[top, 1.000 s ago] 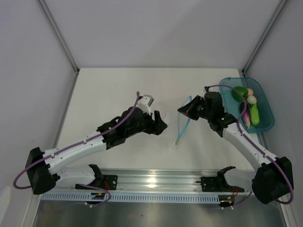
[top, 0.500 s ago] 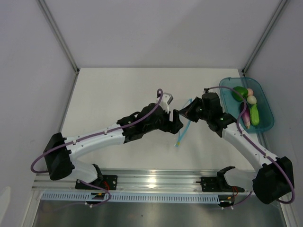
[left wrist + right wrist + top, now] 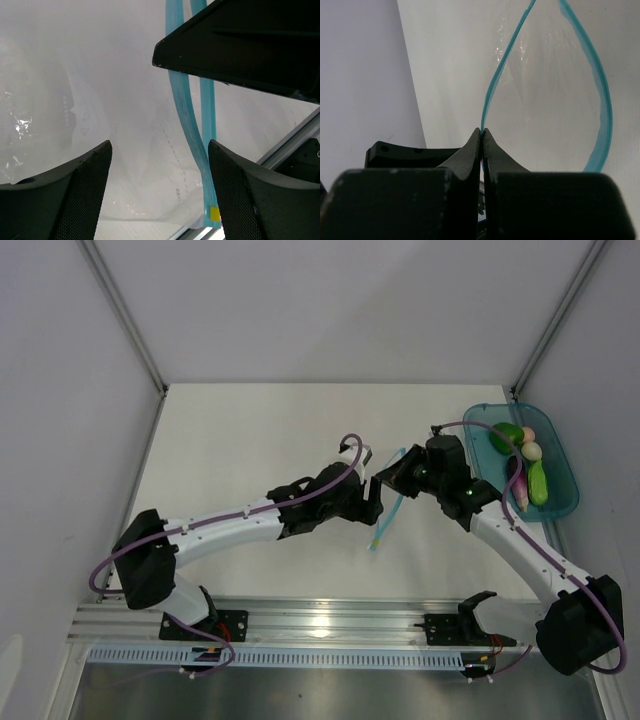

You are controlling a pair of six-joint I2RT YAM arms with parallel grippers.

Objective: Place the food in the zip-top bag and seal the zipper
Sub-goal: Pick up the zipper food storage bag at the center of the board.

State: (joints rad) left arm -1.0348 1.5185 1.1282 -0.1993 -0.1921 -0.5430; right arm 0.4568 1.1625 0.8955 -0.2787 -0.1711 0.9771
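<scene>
Zip-top bag point(image 3: 392, 502) sits near the middle of the tabletop point(image 3: 250, 430), clear and crinkly, and all the food is well to the right of it. Just left of the bag, the left pincer point(image 3: 372, 502) reaches in with its jaws spread wide and nothing clamped between them. In its wrist view the left pincer point(image 3: 157, 190) frames the bag's plastic point(image 3: 125, 150), with the teal zipper point(image 3: 187, 115) running down nearer the right-hand jaw. At the bag's far end, the right pincer point(image 3: 392, 478) is closed tight on one lip of the zipper point(image 3: 383, 523). Its wrist view shows the right pincer point(image 3: 481, 132) pinching that teal strip point(image 3: 495, 85), and the bag's mouth point(image 3: 555, 100) gapes in a teardrop loop. Well right of the bag stands a teal tray point(image 3: 560, 510), which holds the green pepper point(image 3: 507, 435), pink ball point(image 3: 528, 434), egg point(image 3: 531, 451), long green vegetable point(image 3: 538, 483) and purple eggplant point(image 3: 520, 490).
</scene>
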